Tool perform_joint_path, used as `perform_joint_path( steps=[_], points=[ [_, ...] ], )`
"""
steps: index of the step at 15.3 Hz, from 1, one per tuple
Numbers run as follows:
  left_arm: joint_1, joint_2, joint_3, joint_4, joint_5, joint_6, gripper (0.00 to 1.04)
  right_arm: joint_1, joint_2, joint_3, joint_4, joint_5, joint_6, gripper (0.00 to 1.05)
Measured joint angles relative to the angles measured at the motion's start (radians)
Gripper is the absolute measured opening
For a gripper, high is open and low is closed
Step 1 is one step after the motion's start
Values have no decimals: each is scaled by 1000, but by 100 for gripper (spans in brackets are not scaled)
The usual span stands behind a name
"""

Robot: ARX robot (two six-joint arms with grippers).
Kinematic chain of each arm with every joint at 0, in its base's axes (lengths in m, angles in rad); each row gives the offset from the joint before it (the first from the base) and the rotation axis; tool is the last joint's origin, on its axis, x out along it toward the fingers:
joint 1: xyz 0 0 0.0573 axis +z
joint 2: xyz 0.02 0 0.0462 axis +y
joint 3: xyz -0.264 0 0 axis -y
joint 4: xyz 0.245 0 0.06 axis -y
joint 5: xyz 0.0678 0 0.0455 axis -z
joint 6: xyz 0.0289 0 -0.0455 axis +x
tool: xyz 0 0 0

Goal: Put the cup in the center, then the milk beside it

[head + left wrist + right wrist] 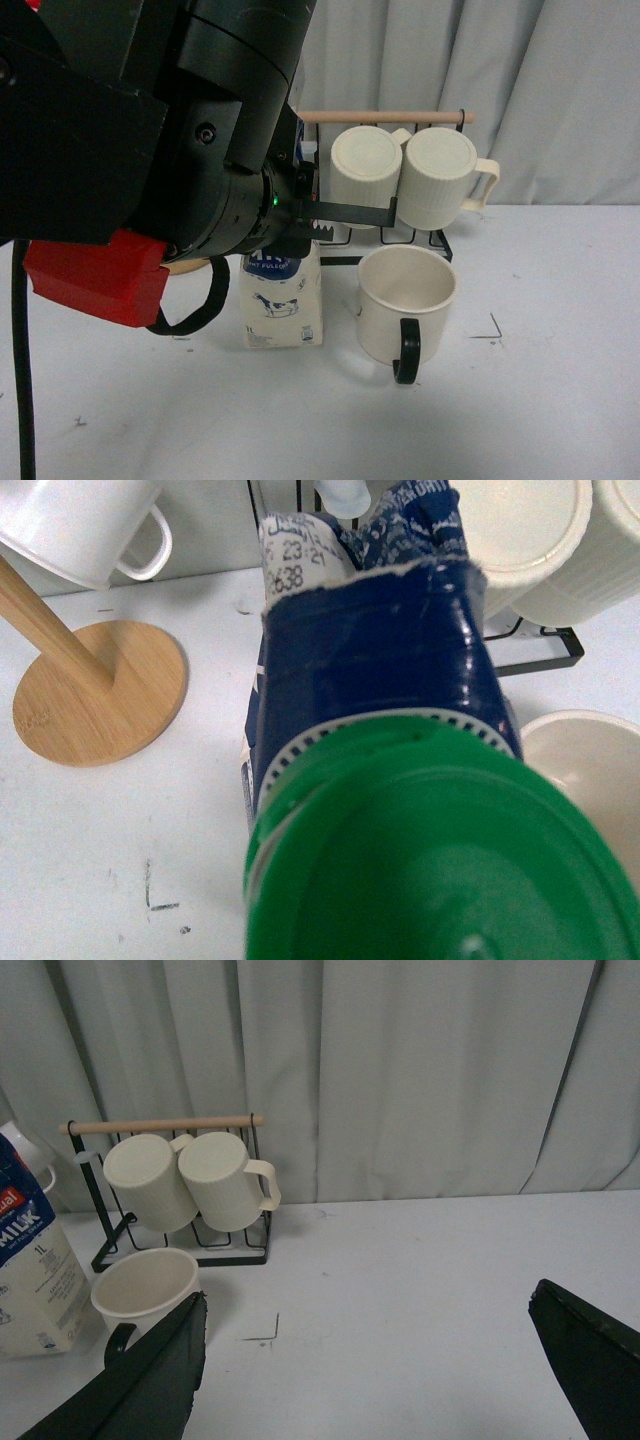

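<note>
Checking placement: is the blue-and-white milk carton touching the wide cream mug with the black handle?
Apart. Front view shows bare white table between the blue-and-white milk carton and the black-handled cream mug.

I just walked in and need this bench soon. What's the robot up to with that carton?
The left gripper is right at the top of the tall blue-and-white milk carton with a round green cap. The carton stands upright on the white table, beside the wide cream mug with a black handle, with a small gap between them. The arm hides whether the gripper is holding the carton. The right gripper is open and empty.
</note>
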Motion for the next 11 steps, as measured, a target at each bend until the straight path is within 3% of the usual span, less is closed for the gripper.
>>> perform_joint_path(
  steps=[8,9,11],
  points=[
    [-37,54,16,29,-13,6,2,0,0,0,0,0,0,98],
    [-37,55,16,26,-10,6,7,0,0,0,0,0,0,98],
    [-37,55,46,23,-6,5,33,0,0,0,0,0,0,98]
  ],
)
